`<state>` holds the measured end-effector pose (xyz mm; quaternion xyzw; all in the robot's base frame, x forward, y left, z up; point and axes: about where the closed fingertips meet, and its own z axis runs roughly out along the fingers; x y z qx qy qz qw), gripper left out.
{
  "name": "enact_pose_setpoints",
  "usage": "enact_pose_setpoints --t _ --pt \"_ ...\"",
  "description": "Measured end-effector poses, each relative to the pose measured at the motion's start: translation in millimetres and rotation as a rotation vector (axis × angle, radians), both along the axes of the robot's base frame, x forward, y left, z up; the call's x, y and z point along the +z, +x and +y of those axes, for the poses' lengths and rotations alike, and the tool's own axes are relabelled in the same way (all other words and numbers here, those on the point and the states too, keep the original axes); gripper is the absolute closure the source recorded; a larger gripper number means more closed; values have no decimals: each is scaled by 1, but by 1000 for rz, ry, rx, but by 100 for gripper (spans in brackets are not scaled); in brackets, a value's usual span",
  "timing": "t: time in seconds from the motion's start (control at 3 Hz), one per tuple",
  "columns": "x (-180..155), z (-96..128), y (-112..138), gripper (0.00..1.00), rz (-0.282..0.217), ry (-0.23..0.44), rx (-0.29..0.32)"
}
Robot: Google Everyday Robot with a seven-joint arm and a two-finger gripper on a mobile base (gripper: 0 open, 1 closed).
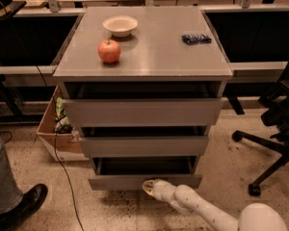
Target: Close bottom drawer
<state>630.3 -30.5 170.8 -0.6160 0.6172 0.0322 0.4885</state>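
The bottom drawer is the lowest and narrowest of three grey drawers in the cabinet. It stands pulled out a little, with a dark gap showing above its slim front panel. My gripper is at the end of the white arm that reaches in from the lower right. Its tip rests against the lower edge of the drawer's front panel, near the middle.
On the cabinet top sit a red apple, a white bowl and a dark packet. A cardboard box stands left of the cabinet, an office chair base to the right, and a person's shoe at lower left.
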Motion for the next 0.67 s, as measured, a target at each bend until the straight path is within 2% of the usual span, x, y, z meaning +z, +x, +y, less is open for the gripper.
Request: enact_pose_setpoints --t 0.33,0.67 --pt "4 8 5 100 -22 11 14" --pt "13 26 21 100 -69 28 40"
